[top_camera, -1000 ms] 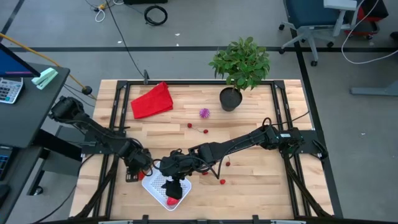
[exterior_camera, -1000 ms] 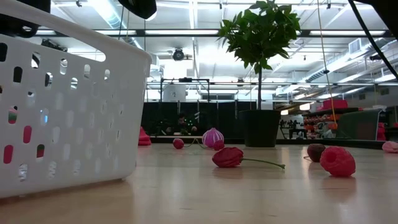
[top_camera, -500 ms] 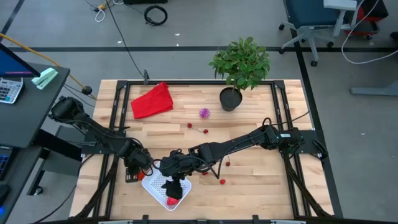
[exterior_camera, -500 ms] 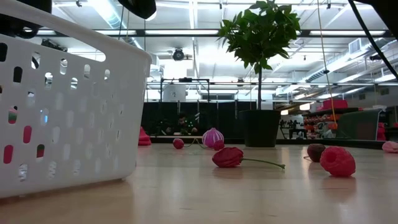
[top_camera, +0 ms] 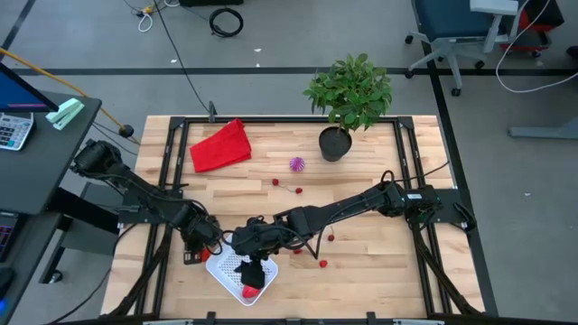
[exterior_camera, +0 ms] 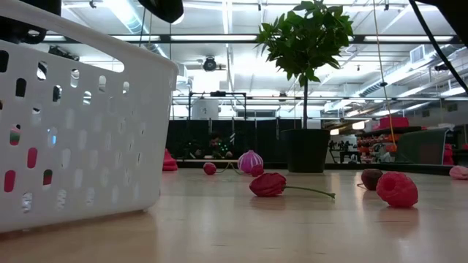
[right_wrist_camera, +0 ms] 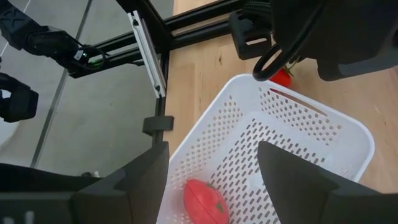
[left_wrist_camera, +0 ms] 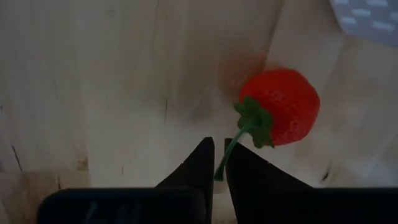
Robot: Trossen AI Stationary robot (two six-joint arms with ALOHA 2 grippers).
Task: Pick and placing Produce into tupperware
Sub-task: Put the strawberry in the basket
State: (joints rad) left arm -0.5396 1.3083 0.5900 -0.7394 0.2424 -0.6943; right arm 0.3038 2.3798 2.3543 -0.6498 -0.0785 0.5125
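left hand [left_wrist_camera: 216, 163] closes around the strawberry [left_wrist_camera: 280, 107] stem; right hand [right_wrist_camera: 211, 186], spread, hides much of the tupperware [top_camera: 222, 270].

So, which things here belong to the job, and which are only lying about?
Belonging to the job:
- white container
- strawberry with its stem between the left gripper's fingers
- red piece inside the container
- purple ball

Lying about:
- red cloth
- potted plant

High view: overhead, angled down, whole surface [top_camera: 361, 221] and both arms. Low view: surface level, looking across; tupperware [exterior_camera: 80, 124] wall very near, potted plant [exterior_camera: 306, 88] farther; both shared with high view. Left wrist view: close above strawberry [left_wrist_camera: 283, 107]. Right wrist view: down into tupperware, sharing it with high view.
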